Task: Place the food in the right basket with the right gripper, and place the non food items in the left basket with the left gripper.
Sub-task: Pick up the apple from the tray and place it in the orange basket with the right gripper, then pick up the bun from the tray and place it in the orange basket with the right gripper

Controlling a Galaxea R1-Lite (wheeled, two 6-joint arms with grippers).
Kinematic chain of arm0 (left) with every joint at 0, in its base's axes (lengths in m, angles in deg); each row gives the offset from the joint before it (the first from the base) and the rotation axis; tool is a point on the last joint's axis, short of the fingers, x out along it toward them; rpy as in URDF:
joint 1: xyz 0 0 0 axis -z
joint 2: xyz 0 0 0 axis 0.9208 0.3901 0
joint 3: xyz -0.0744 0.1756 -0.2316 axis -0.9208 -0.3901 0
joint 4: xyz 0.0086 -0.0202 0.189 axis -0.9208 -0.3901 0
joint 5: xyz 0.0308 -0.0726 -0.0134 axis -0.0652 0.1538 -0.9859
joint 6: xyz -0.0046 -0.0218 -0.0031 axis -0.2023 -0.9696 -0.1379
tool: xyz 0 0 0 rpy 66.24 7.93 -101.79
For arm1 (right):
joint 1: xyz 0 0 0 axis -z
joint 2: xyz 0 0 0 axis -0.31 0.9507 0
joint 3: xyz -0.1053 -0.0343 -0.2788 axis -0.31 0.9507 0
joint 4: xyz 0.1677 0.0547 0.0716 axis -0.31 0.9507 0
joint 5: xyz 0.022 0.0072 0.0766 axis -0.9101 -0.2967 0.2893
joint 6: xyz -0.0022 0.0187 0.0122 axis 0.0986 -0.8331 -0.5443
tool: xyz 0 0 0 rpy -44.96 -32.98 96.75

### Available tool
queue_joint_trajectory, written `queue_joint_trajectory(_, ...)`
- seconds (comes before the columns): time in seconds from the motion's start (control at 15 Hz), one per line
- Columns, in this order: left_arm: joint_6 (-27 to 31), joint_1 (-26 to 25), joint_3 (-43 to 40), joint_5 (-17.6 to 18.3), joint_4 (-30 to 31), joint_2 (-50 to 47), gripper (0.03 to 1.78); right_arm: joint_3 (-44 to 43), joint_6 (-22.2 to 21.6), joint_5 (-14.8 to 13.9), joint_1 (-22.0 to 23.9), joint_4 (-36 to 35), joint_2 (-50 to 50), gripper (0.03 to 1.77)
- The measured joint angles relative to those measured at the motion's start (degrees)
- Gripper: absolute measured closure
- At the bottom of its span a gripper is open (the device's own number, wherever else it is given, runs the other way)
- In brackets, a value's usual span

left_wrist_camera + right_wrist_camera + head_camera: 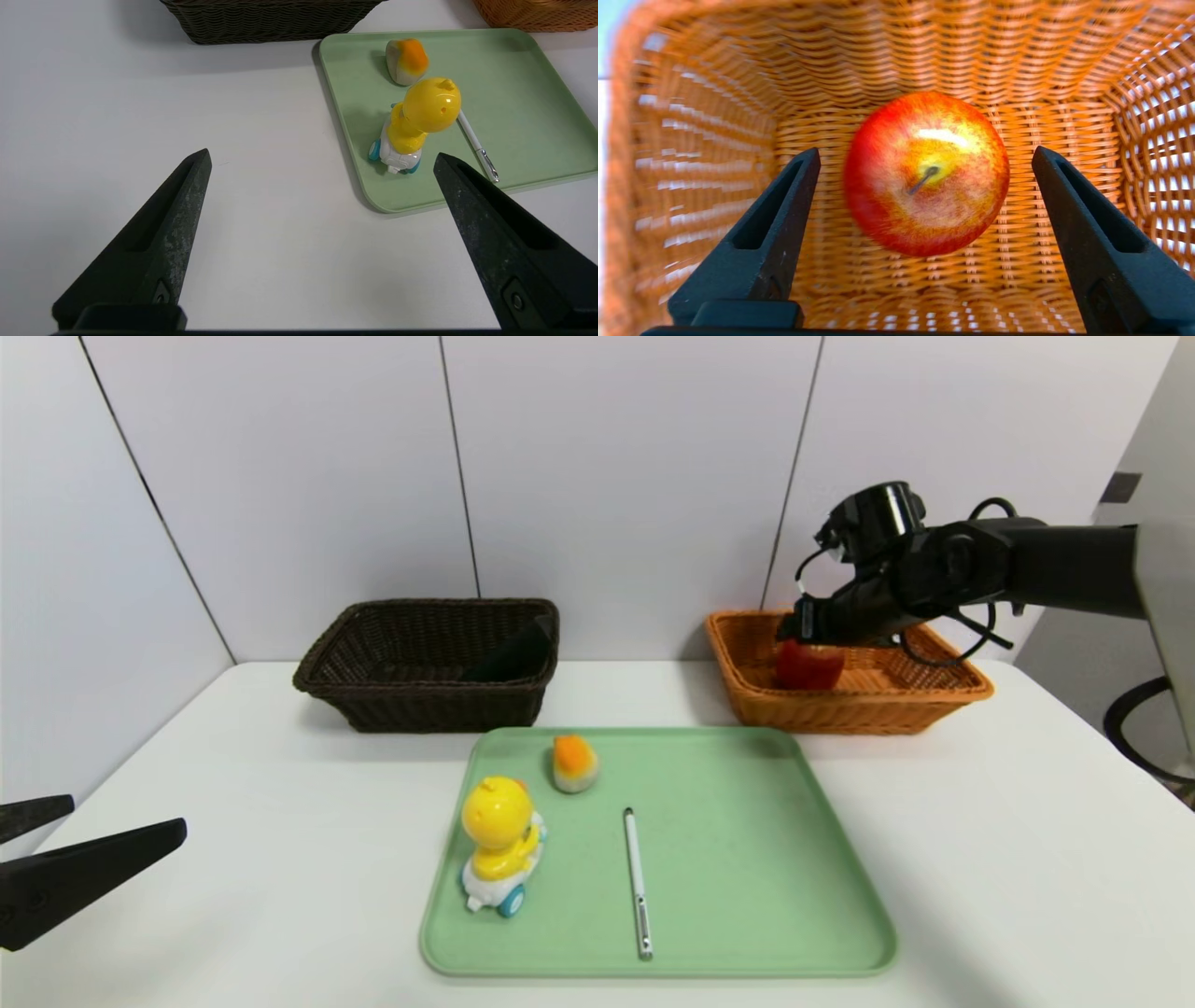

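With the red apple [808, 665] lying inside the orange basket [934, 702], the head view shows the right end effector [810, 627] directly above it. Right wrist view: jaws spread, apple released between them. Left wrist view: left end effector [322, 161] open, idle, nearer the duck toy [413, 123].
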Motion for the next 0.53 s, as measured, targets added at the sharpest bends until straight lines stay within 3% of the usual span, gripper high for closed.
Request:
queue_joint_trajectory(0.2,0.0,0.0,-0.17,0.0,-0.04,-0.12,0.12,0.02,-0.15,-0.41,-2.67,1.71,-5.68,0.18)
queue_joint_trajectory(0.33,0.0,0.0,-0.68,0.05,-0.06,-0.15,0.12,0.06,-1.16,-1.39,-7.83,4.22,-10.68,0.16)
queue_joint_trajectory(0.53,0.0,0.0,-0.96,0.07,-0.04,-0.2,0.12,0.06,-6.56,-1.69,-16.63,9.95,-15.86,0.14)
